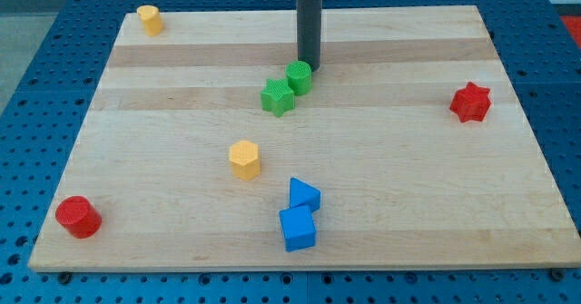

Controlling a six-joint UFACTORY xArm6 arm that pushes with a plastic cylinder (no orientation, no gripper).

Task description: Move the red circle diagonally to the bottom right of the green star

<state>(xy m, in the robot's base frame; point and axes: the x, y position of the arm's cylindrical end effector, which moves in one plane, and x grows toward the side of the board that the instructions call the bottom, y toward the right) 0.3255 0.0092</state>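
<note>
The red circle (pixel 78 216) is a short red cylinder near the board's bottom left corner. The green star (pixel 277 97) sits a little above the board's middle, touching a green cylinder (pixel 299 76) at its upper right. My tip (pixel 310 65) is the lower end of the dark rod, right next to the green cylinder's upper right side. The tip is far from the red circle, up and to the right of it.
A yellow hexagon block (pixel 244 159) lies between the red circle and the green star. A blue triangle (pixel 304 195) and a blue cube (pixel 298 228) sit at the bottom middle. A red star (pixel 470 102) is at the right, a yellow cylinder (pixel 149 19) at the top left.
</note>
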